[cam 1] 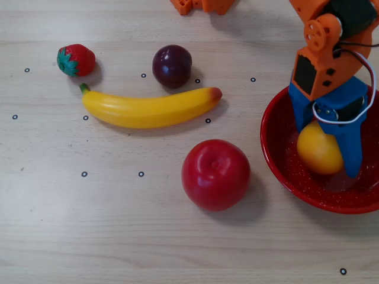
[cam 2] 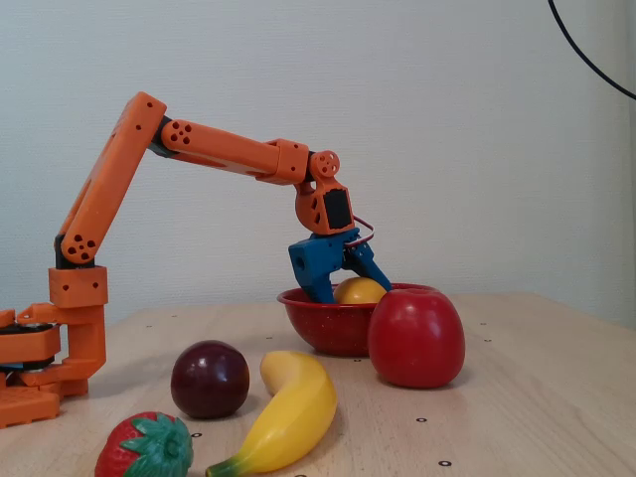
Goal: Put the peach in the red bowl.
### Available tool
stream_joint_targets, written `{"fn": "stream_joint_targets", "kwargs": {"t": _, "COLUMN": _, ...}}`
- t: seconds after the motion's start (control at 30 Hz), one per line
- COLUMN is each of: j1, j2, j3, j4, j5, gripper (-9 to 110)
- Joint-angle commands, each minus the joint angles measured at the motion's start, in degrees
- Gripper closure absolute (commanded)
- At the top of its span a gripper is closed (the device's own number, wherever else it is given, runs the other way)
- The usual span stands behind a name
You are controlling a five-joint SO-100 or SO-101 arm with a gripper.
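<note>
1. Looking down from overhead, you have the wooden table (cam 1: 118, 236) carrying everything, with plenty of bare surface toward 6 and 7 o'clock and the right edge of the picture cutting across the bowl.
2. The orange arm (cam 2: 219, 154) reaches over from its base at the left of the fixed view and dips its wrist into the bowl.
3. The red bowl (cam 1: 278, 171) sits at 3 o'clock in the overhead view; its near rim is close to the red apple (cam 1: 215, 174), which lies at about 9 o'clock from it.
4. The banana (cam 1: 148, 108), at 10 o'clock from the apple, is well clear of your path.
5. The peach (cam 1: 318, 152) is inside the bowl, low between the blue fingers; whether it rests on the bowl floor I cannot tell.
6. The gripper (cam 1: 328, 160) is closed around the peach, one finger on each side.
7. The plum (cam 1: 172, 65) and strawberry (cam 1: 76, 60) lie far off at 10 o'clock.
8. You appear to be at the release step: spread the jaws, then lift straight up, minding the bowl's rim beside the outer finger.
</note>
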Motion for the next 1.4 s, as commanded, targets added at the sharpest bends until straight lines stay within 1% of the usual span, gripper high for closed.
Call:
{"fn": "stream_joint_targets", "kwargs": {"t": 0.0, "j1": 1.6, "j2": 4.4, "j3": -3.5, "j4": 1.5, "j5": -0.9, "gripper": 56}}
{"fn": "stream_joint_targets", "kwargs": {"t": 0.17, "j1": 2.1, "j2": 4.7, "j3": -6.7, "j4": 5.2, "j5": -0.8, "gripper": 51}}
{"fn": "stream_joint_targets", "kwargs": {"t": 0.43, "j1": 0.5, "j2": 11.6, "j3": -16.0, "j4": 12.0, "j5": -2.4, "gripper": 54}}
{"fn": "stream_joint_targets", "kwargs": {"t": 0.53, "j1": -0.9, "j2": 16.0, "j3": -17.5, "j4": 14.0, "j5": -3.4, "gripper": 57}}
{"fn": "stream_joint_targets", "kwargs": {"t": 0.7, "j1": -4.2, "j2": 25.3, "j3": -15.9, "j4": 16.8, "j5": -5.2, "gripper": 69}}
{"fn": "stream_joint_targets", "kwargs": {"t": 0.77, "j1": -5.9, "j2": 30.1, "j3": -12.7, "j4": 16.8, "j5": -5.4, "gripper": 73}}
{"fn": "stream_joint_targets", "kwargs": {"t": 1.03, "j1": -14.6, "j2": 47.1, "j3": 1.5, "j4": 13.4, "j5": -5.1, "gripper": 101}}
{"fn": "stream_joint_targets", "kwargs": {"t": 1.2, "j1": -18.9, "j2": 55.0, "j3": 9.4, "j4": 14.8, "j5": -6.7, "gripper": 101}}
{"fn": "stream_joint_targets", "kwargs": {"t": 1.37, "j1": -22.9, "j2": 69.0, "j3": 26.7, "j4": 10.2, "j5": -7.3, "gripper": 101}}
